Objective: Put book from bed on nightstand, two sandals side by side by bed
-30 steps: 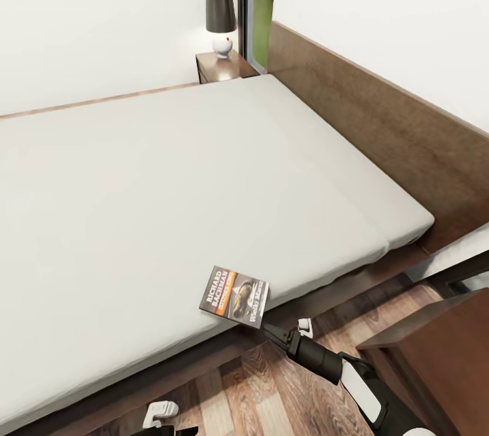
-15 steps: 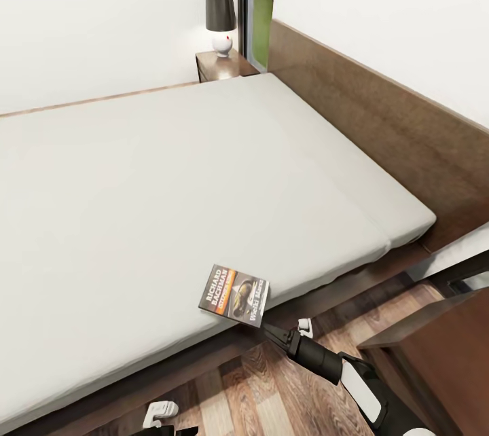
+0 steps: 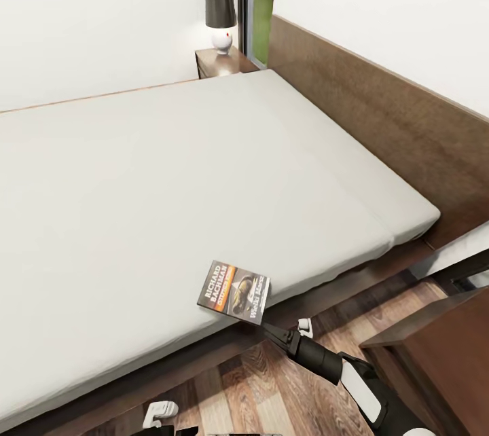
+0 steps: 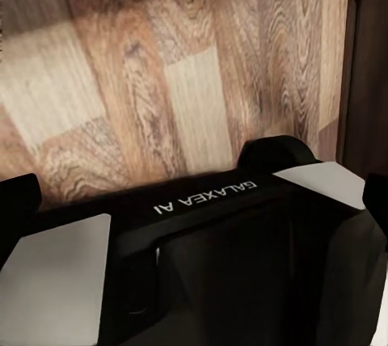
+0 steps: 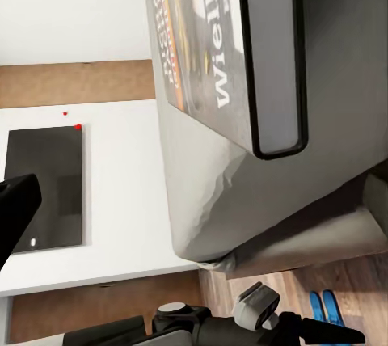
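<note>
Barely shifted at six o'clock, book [image 3: 233, 292] rests on bed [image 3: 170, 171], right gripper [image 3: 266, 327] touching; jaw state unclear; sandals side by side near bed.

I see the book [image 3: 233, 292], cover up with white lettering and an orange stripe, tilted up at the near edge of the pale bed [image 3: 170, 178]; two blue sandals [image 5: 329, 309] lie together on the wood floor.
</note>
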Available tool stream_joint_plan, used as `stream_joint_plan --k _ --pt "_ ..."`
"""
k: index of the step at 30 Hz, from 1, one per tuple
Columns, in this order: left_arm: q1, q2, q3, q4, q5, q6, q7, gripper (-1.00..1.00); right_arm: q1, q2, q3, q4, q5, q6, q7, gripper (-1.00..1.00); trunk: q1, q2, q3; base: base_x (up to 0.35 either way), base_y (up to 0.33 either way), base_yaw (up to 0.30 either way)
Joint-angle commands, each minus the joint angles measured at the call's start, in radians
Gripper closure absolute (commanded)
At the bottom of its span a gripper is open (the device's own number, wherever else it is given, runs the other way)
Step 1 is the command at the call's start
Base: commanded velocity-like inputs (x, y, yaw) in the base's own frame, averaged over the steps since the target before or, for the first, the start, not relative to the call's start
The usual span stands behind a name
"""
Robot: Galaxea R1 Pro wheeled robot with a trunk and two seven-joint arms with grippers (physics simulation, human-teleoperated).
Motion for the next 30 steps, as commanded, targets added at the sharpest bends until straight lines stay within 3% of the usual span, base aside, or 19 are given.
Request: stream_joint_plan --k 1,30 --pt "0.0 0.0 0.009 -0.001 -0.008 0.006 -0.005 -1.0 -0.001 -0.001 0.004 0.0 -0.01 0.008 -0.001 -1.0 0.0 0.0 -0.001 0.0 0.0 0.0" --pt "0.0 0.0 0.009 -0.001 -0.008 0.006 -0.005 -1.0 0.0 -0.001 0.004 0.001 -0.01 0.007 0.0 -1.0 0.0 0.0 -0.001 0.0 0.0 0.0"
